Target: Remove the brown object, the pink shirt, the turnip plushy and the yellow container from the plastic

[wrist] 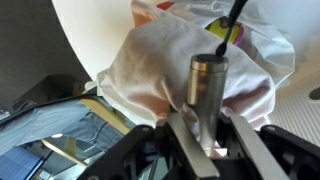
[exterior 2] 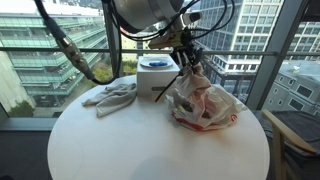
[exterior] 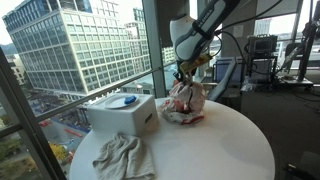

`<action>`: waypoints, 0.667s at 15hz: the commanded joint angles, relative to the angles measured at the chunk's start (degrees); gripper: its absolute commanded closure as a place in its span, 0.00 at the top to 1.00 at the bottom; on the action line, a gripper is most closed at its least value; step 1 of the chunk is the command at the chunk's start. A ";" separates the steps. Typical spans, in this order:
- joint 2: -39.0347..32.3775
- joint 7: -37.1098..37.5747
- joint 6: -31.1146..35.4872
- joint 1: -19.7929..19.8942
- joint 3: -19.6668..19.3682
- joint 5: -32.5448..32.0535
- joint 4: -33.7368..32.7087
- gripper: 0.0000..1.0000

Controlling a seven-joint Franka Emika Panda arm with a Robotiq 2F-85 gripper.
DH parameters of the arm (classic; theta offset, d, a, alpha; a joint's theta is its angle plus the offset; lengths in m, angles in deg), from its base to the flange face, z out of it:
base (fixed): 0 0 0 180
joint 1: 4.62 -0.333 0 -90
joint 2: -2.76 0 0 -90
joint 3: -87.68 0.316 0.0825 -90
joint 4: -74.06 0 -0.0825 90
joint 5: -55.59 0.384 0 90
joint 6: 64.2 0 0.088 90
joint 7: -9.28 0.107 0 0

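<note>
A crumpled translucent plastic bag (exterior: 186, 104) (exterior 2: 206, 106) (wrist: 155, 60) lies on the round white table (exterior: 225, 150) (exterior 2: 130, 145). Pink and red shapes show through it in both exterior views. A yellow patch (wrist: 222, 30) shows through it in the wrist view. My gripper (exterior: 183, 76) (exterior 2: 187, 63) (wrist: 205, 145) is at the bag's top. Its fingers are shut on a brownish metallic cylinder (wrist: 207, 88) with a thin dark rod (exterior 2: 166, 88) sticking out. A fold of pale pink cloth lies against the fingers. The turnip plushy is hidden.
A white box with a small blue object on top stands beside the bag. A grey cloth (exterior: 122, 155) (exterior 2: 112, 97) lies crumpled near the table edge. Windows surround the table. An office chair and equipment (exterior: 262, 60) stand behind.
</note>
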 commanded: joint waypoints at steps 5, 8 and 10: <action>25.59 11.21 -8.09 5.93 5.83 -19.55 13.73 0.09; 33.65 5.97 -14.13 11.00 9.47 -15.94 18.52 0.09; 34.84 3.39 -14.50 13.76 10.55 -12.94 21.21 0.09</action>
